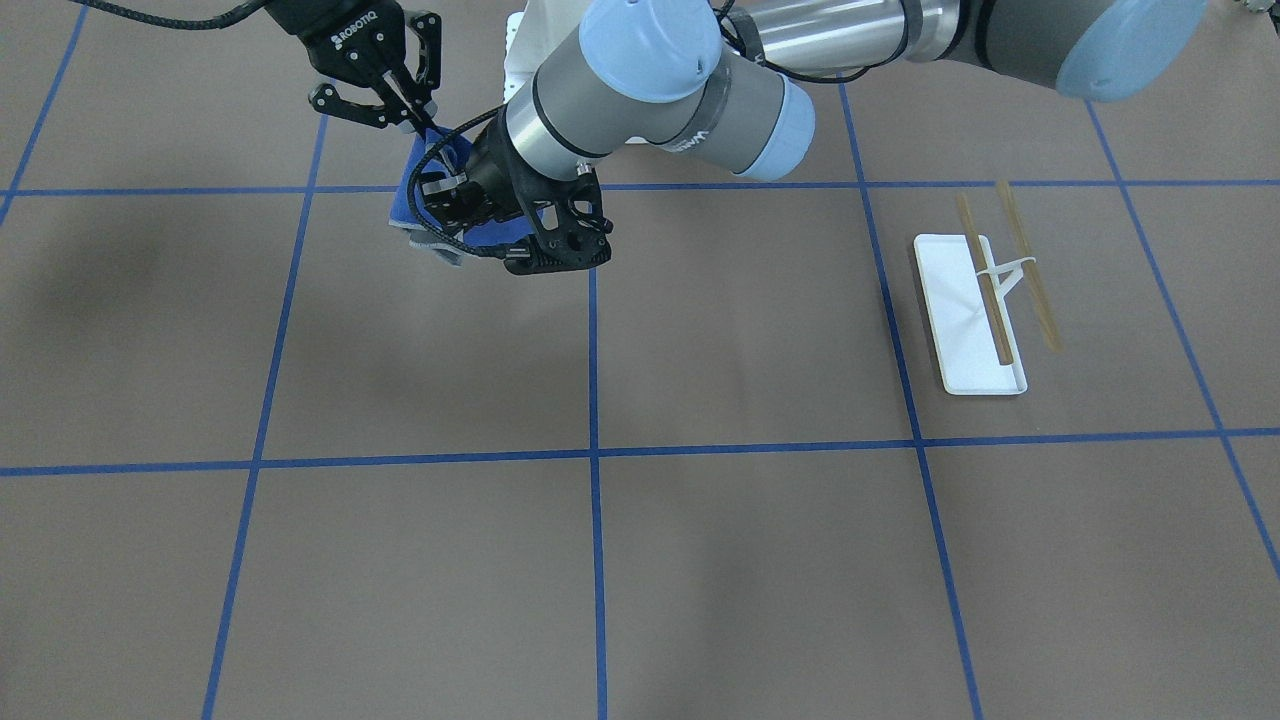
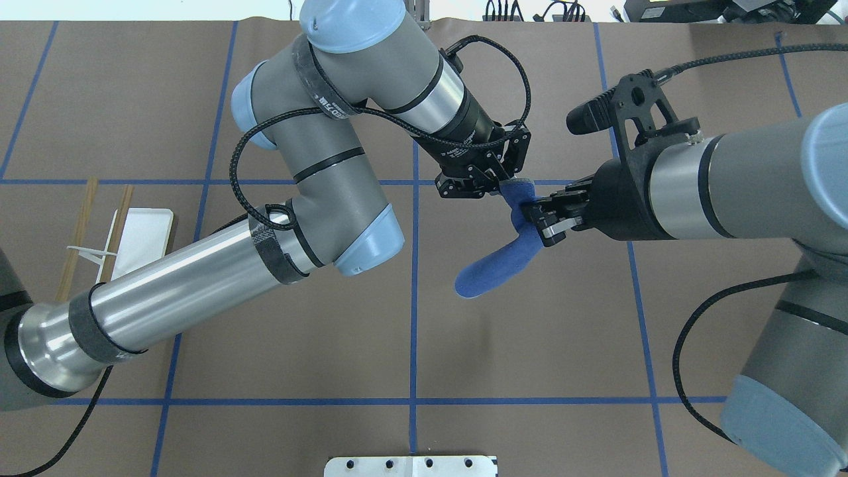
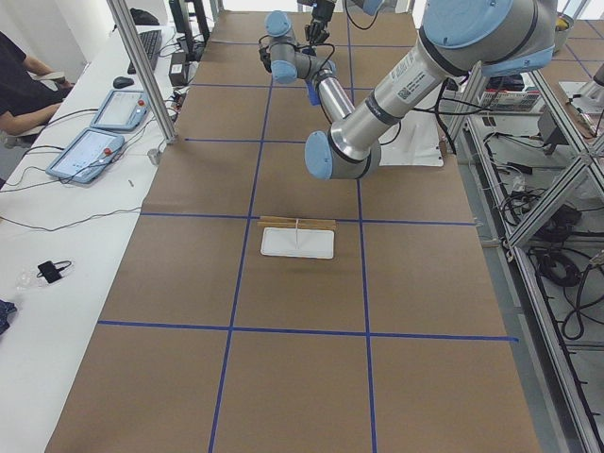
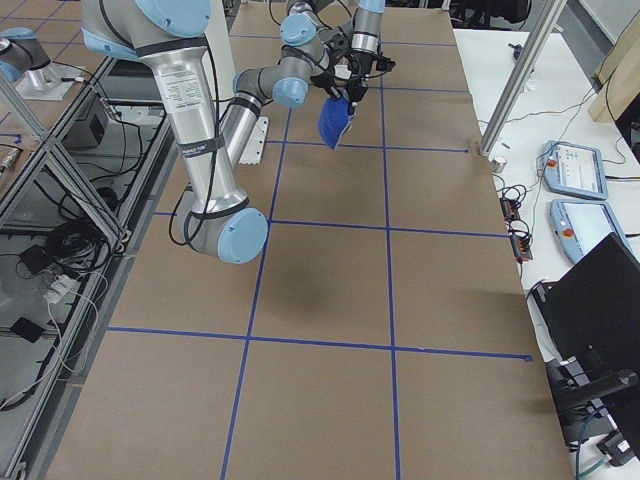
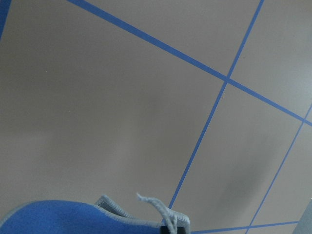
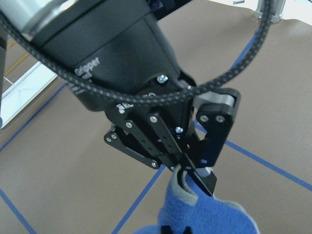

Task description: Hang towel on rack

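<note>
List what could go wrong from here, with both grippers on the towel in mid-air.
1. The left gripper pinches only a thin bit of the edge of the towel; it may slip if the arms pull apart.
2. The right gripper grips close by, so the towel hangs bunched and may not drape across the dowels.
3. The rack stands far off on the robot's left, partly hidden by the left arm in the overhead view; swinging over there could knock it.
</note>
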`<action>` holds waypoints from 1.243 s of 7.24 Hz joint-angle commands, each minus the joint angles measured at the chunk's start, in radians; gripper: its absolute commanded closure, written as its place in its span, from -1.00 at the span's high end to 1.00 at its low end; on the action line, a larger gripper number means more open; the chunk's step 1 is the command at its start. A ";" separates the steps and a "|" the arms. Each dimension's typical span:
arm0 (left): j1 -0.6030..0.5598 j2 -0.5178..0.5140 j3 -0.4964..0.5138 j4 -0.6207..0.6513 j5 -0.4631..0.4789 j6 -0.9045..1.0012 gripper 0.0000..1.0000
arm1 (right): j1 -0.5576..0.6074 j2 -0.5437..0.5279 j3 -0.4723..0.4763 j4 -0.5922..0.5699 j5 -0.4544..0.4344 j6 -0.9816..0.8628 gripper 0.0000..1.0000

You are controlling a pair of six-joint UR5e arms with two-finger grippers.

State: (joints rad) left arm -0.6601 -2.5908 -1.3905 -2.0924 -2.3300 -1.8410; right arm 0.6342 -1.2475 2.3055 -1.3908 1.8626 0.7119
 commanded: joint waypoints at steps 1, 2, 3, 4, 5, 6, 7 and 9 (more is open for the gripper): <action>-0.003 0.000 -0.004 0.005 0.024 -0.038 -1.00 | 0.001 -0.105 0.057 -0.001 0.007 0.006 1.00; -0.006 0.001 -0.007 0.009 0.024 -0.041 -1.00 | 0.013 -0.154 0.067 -0.004 0.036 0.006 1.00; -0.033 0.026 -0.024 0.014 0.024 -0.078 -1.00 | 0.060 -0.186 0.081 -0.078 0.087 0.006 1.00; -0.047 0.129 -0.100 0.011 0.020 -0.078 -1.00 | 0.165 -0.179 0.090 -0.209 0.171 -0.008 1.00; -0.077 0.215 -0.187 0.012 0.012 -0.075 -1.00 | 0.268 -0.184 0.077 -0.293 0.253 -0.012 1.00; -0.108 0.262 -0.241 0.043 -0.023 -0.076 -1.00 | 0.339 -0.184 0.069 -0.410 0.280 -0.046 1.00; -0.146 0.300 -0.290 0.083 -0.055 -0.076 -1.00 | 0.398 -0.182 0.055 -0.553 0.279 -0.192 1.00; -0.235 0.461 -0.419 0.088 -0.098 -0.078 -1.00 | 0.547 -0.171 -0.033 -0.744 0.277 -0.417 1.00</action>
State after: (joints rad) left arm -0.8407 -2.2262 -1.7308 -2.0118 -2.4024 -1.9178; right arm 1.0797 -1.4226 2.3309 -2.0486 2.1330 0.4521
